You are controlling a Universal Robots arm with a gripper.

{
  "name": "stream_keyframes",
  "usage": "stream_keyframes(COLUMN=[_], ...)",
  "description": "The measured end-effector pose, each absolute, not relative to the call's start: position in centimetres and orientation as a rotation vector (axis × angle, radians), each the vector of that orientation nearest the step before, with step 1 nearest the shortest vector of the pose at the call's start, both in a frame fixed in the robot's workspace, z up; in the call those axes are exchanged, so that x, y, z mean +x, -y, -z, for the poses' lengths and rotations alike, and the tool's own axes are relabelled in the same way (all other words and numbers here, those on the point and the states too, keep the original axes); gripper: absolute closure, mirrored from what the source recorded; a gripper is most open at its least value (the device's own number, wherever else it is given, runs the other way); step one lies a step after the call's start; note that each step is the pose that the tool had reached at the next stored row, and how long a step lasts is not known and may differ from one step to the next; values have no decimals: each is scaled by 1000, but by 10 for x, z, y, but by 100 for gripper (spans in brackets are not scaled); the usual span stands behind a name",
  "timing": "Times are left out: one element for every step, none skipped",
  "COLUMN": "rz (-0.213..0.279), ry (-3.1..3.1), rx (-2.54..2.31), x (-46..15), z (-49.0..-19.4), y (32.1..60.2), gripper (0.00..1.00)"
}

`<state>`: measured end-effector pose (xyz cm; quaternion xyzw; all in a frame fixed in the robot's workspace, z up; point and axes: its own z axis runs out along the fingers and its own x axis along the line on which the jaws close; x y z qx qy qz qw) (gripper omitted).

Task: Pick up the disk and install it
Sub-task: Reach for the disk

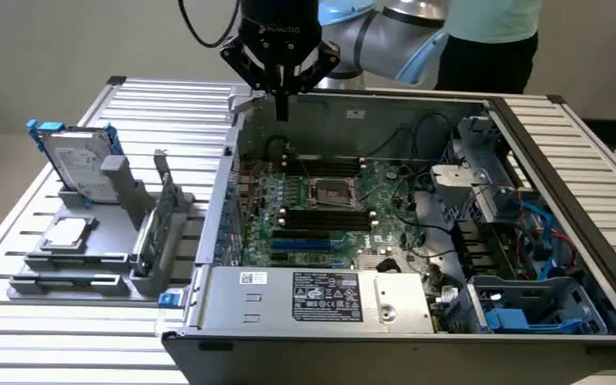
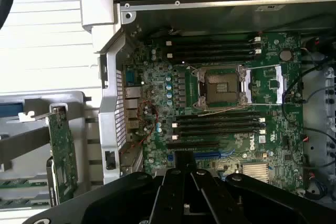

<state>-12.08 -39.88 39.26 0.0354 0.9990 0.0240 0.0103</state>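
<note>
Nearest the exterior camera, a silver boxed power supply with a printed label (image 1: 319, 297) closes the front of the open black computer case (image 1: 222, 208), with the green motherboard (image 1: 319, 196) lying behind it. On the exterior view's left, outside the case, a grey plastic fixture (image 1: 73, 261) sits on the slatted metal table (image 1: 30, 321). It carries a small square silver processor chip (image 1: 65, 233) and a thin green circuit card (image 2: 63, 150).

At the fixture's far end the disk (image 1: 78, 164), a flat silver-grey metal drive in bright blue rails, stands on edge. It looks stiff, dense, smooth-faced and sensitive to knocks, so its exposed upper rail edges seem the safest hold. A grey upright post (image 1: 126, 188) just beside it and the case wall crowd any approach.

Farther back, the black gripper (image 1: 281, 112) hangs over the case's inside, jaws pressed together on nothing, well apart from the disk. A person in a teal shirt (image 1: 490, 24) stands behind.
</note>
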Motion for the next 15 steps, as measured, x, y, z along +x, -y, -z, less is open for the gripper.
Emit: stream_keyframes(rz=[-75,-75,-75,-75,-75,-75,-75,-75,-75,-75,-75,-75,-75,-75,-75], ry=[-3118,-3118,-3118,-3118,-3118,-3118,-3118,-3118,-3118,-3118,-3118,-3118,-3118,-3118,-3118], rx=[110,110,110,110,110,110,110,110,110,110,110,110,110,110,110], x=[-121,-121,-121,-121,-121,-121,-121,-121,-121,-121,-121,-121,-122,-123,-125], z=[-393,-393,-393,-393,-393,-393,-393,-393,-393,-393,-393,-393,-393,-393,-393], y=[399,399,399,399,399,399,399,399,399,399,399,399,399,399,399], gripper=[89,89,89,89,89,89,89,89,89,89,89,89,89,89,89])
